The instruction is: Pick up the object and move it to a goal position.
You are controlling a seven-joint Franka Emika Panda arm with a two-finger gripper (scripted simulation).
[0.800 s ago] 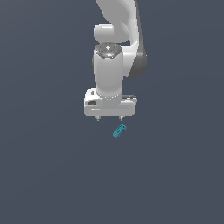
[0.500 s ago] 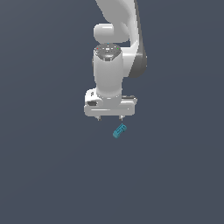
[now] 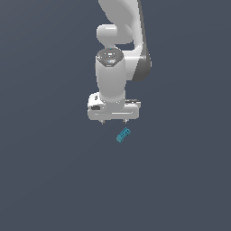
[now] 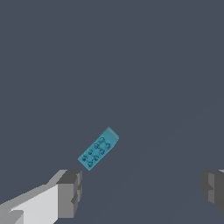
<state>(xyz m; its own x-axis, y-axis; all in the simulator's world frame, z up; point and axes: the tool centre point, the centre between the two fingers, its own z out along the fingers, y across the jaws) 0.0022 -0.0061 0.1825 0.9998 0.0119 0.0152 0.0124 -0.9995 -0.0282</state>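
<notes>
The object [image 3: 123,135] is a tiny teal-blue oblong block lying at a slant on the dark grey floor, just below the white gripper [image 3: 113,122] and slightly toward the exterior view's right. In the wrist view the object [image 4: 98,148] shows small darker marks on its face and lies apart from the grey fingertips [image 4: 70,192]. The gripper [image 4: 142,192] is open with its jaws spread wide and nothing between them. It touches nothing.
A uniform dark grey floor [image 3: 49,180] fills both views. The white arm [image 3: 119,40] rises above the gripper. No other objects or edges show.
</notes>
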